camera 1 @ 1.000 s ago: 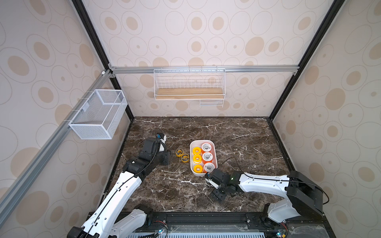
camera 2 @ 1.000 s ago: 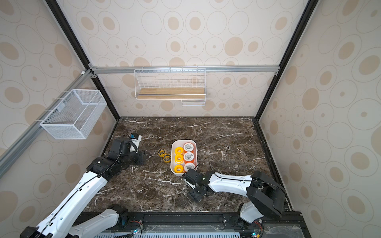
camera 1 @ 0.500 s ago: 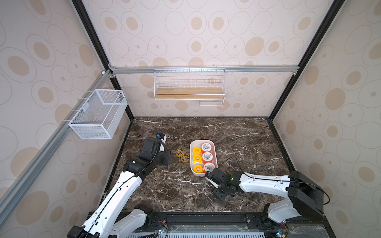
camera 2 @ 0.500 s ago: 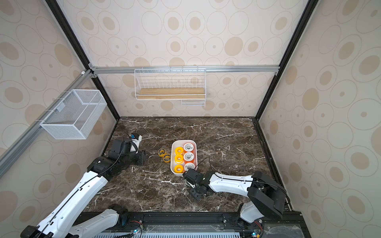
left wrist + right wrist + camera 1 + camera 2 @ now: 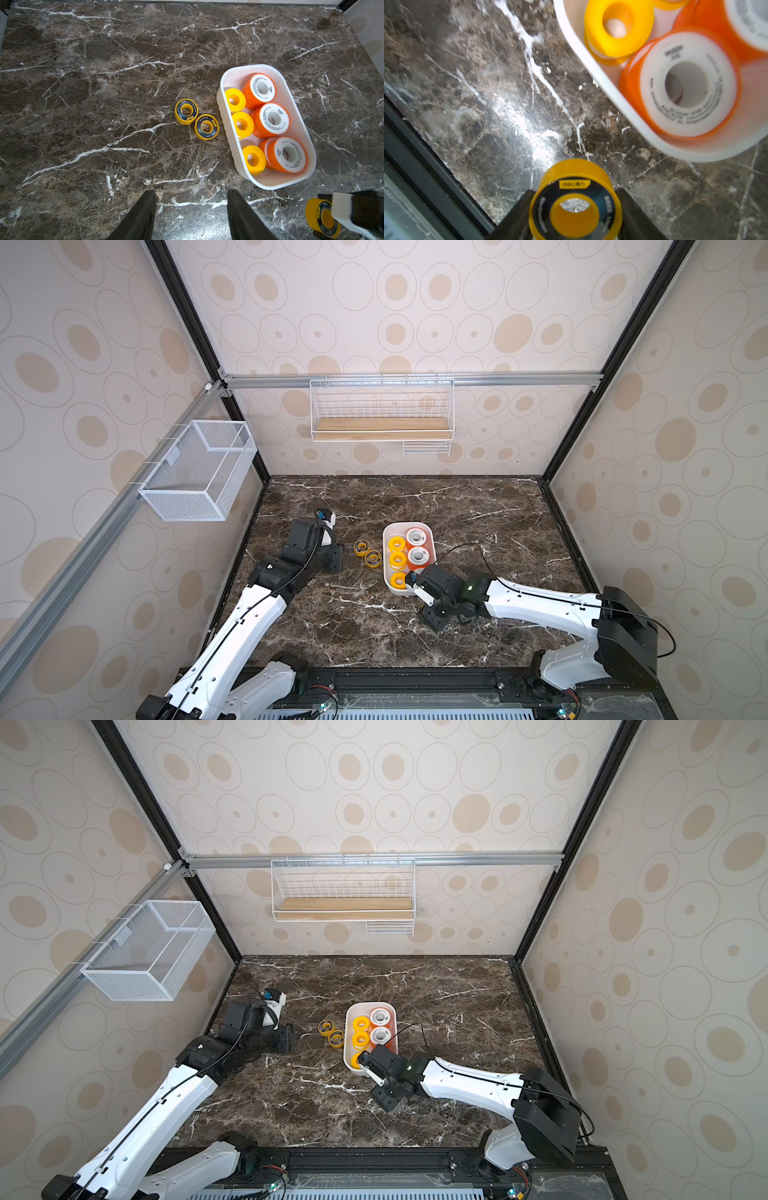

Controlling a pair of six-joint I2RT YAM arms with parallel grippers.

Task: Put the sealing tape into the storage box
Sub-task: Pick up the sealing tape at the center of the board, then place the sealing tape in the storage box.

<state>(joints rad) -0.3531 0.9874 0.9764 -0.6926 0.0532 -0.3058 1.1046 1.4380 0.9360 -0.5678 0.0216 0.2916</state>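
Yellow black-ringed spool [image 5: 574, 171] now clamped in the right tool [image 5: 575, 216], just closed, at the storage box's [image 5: 602, 83] near end; drop-in follows; left tool [image 5: 191, 214] gapes empty; two spools [image 5: 186, 111] remain on the worktop [image 5: 83, 83].

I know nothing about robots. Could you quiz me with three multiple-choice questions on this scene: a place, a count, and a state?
1. Where do the two loose black-ringed yellow spools lie relative to the storage box? A inside it; B beside it on the marble table; C balanced on its rim.
2. How many white-faced orange spools show in the box? A one; B three; C five.
3. The right tool is: A open, empty; B shut on an orange spool; C shut on a black-ringed yellow spool.
Answers: 1 B, both lie on bare marble; 2 B, three white faces show; 3 C, the right wrist view shows that spool clamped.
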